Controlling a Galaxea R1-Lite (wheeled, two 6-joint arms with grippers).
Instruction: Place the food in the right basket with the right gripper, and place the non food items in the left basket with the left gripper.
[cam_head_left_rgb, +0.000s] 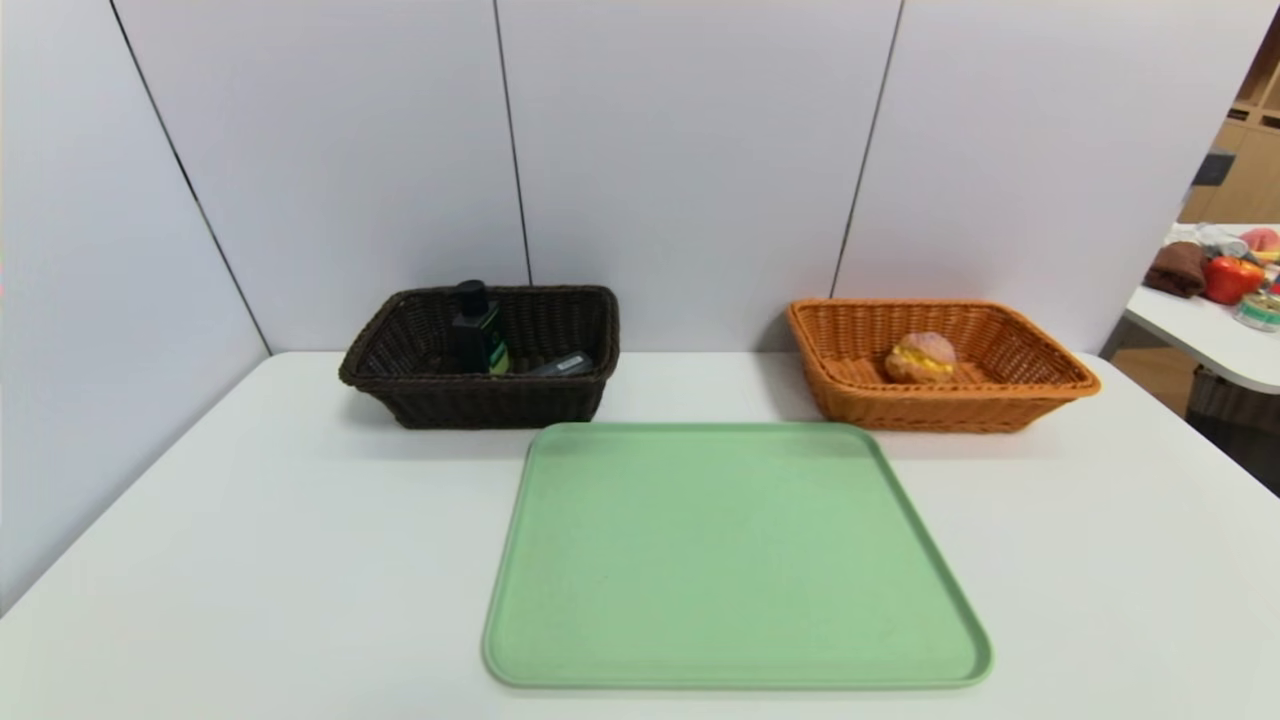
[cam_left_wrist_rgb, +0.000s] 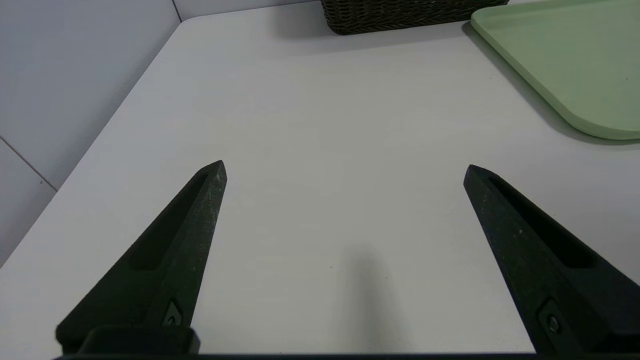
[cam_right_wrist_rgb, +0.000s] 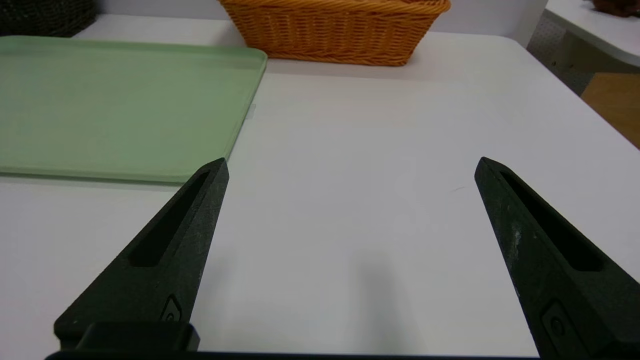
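The round bun (cam_head_left_rgb: 922, 358) with its yellow filling lies inside the orange wicker basket (cam_head_left_rgb: 1040, 392) at the back right of the table. In the dark brown basket (cam_head_left_rgb: 400, 395) at the back left, the black pump bottle (cam_head_left_rgb: 476, 328) stands upright and the grey case (cam_head_left_rgb: 562, 366) lies beside it. Neither arm shows in the head view. My left gripper (cam_left_wrist_rgb: 345, 170) hovers open over bare white table, left of the tray, nothing between its fingers. My right gripper (cam_right_wrist_rgb: 351, 166) hovers open over bare table to the right of the tray, also empty.
A pale green tray (cam_head_left_rgb: 735, 560) lies in the middle of the table in front of the baskets, also seen as tray (cam_left_wrist_rgb: 575, 60) and tray (cam_right_wrist_rgb: 110, 100). Grey wall panels close the back and left. A second table (cam_head_left_rgb: 1200, 330) with oddments stands at far right.
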